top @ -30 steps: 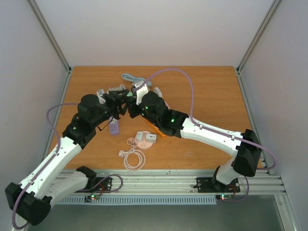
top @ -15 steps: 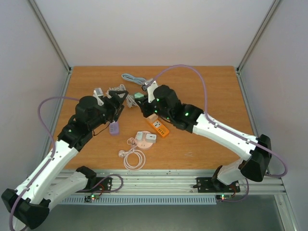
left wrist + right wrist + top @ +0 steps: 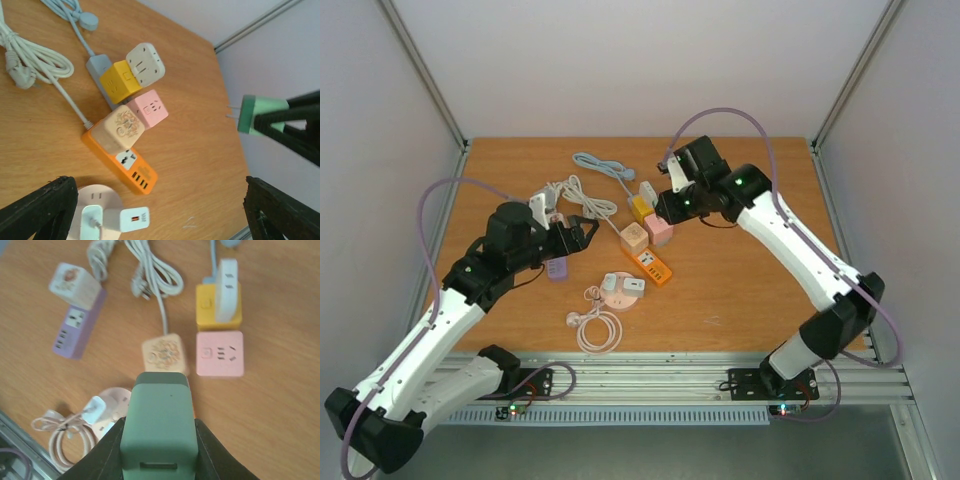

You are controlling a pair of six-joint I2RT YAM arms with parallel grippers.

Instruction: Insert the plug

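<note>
Right hand (image 3: 159, 445) pinching green plug (image 3: 160, 405) by flat sides, aloft over pink socket cube (image 3: 220, 353). Left hand (image 3: 157, 187) spread, empty. Plug likely light, rigid, smooth, may twist; hold body, keep prongs (image 3: 231, 112) clear.

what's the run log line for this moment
stage: plug in hand, not inserted | right gripper: shut on green plug, held in air | left gripper: open, empty | orange power strip: socket free
</note>
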